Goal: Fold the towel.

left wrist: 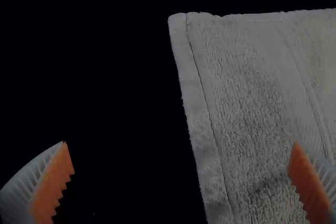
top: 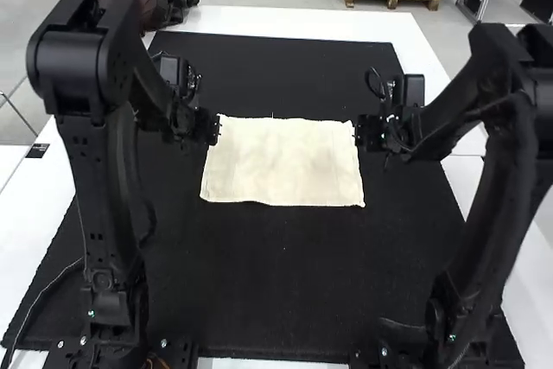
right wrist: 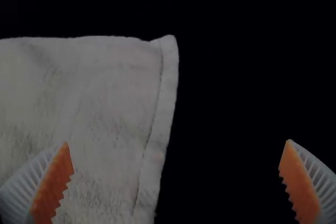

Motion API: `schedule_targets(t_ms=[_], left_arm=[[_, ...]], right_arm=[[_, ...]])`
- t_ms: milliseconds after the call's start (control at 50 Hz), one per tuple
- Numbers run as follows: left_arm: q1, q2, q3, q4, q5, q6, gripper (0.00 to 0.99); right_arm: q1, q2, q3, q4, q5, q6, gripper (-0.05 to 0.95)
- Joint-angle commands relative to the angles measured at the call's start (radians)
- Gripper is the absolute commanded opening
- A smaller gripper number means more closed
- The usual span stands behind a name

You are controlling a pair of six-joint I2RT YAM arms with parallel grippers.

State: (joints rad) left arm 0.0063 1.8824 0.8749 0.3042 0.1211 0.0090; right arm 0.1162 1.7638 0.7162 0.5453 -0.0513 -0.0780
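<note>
Towel (top: 283,162) lies spread flat on the black mat (top: 251,300), mid-table, its longer sides running left to right. I cannot tell how many layers there are. Table (top: 259,22) is white beneath the mat.

Left fingers (left wrist: 54,182): spread wide, nothing pinched, beside the far left corner (left wrist: 178,22). Right fingers (right wrist: 300,182): likewise spread and empty, beside the far right corner (right wrist: 168,43).

Step in hand, my judgement: take both far corners, then fold toward the near edge. I should set each pair astride its side hem, lower gently until the tips just meet the mat, and close slowly so cloth gathers between the pads (left wrist: 311,192). Too high and I would skim the pile; too hard and I might drag the mat. Lift both sides together, low and level, keeping light tension; uneven lifting would skew the fold.

Material: off-white terry, looped and slightly nubby. Side hem (left wrist: 194,108) is a flat strip with one stitched line, probably the firmest grip. Outline is roughly rectangular, edges faintly wavy, corners a little rounded. Mat looks matte; I expect some drag under the cloth.
</note>
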Motion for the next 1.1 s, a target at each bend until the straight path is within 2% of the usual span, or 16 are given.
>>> schedule_targets(t_ms=[0, 420, 1080], left_arm=[[0.0, 0.046, 0.05, 0.006, 0.017, -0.009, 0.961], [0.0, 0.169, 0.179, 0.004, 0.014, -0.01, 0.961], [-0.015, 0.242, 0.248, 0.0, 0.014, -0.014, 0.959]], right_arm=[[0.013, 0.04, 0.057, 0.016, -0.024, 0.011, 0.9], [0.013, 0.227, 0.183, 0.036, -0.041, 0.007, 0.9], [0.034, 0.398, 0.318, 0.038, -0.042, 0.003, 0.9]])
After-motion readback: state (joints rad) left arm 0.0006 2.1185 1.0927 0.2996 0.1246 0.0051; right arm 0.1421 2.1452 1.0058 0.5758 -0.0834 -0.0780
